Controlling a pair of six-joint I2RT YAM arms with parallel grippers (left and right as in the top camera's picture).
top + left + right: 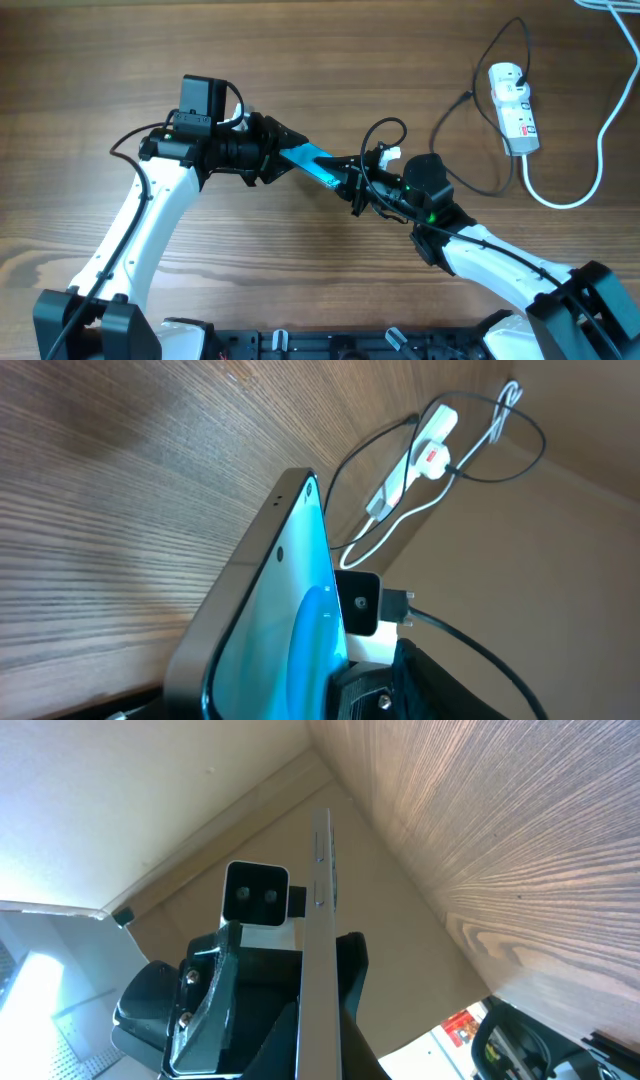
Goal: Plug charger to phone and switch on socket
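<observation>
The right gripper (352, 188) was closed on one short end of the phone (315, 160), which was held edge-up above the table (300, 60). The opposite end was flanked by the fingers of the left gripper (272, 152); whether they were pressed onto it could not be told. The socket (513, 108) was seen lying well apart, towards the far right, with the charger (452, 108) plugged into it and looped back across the wood. Its connector tip could not be made out.
</observation>
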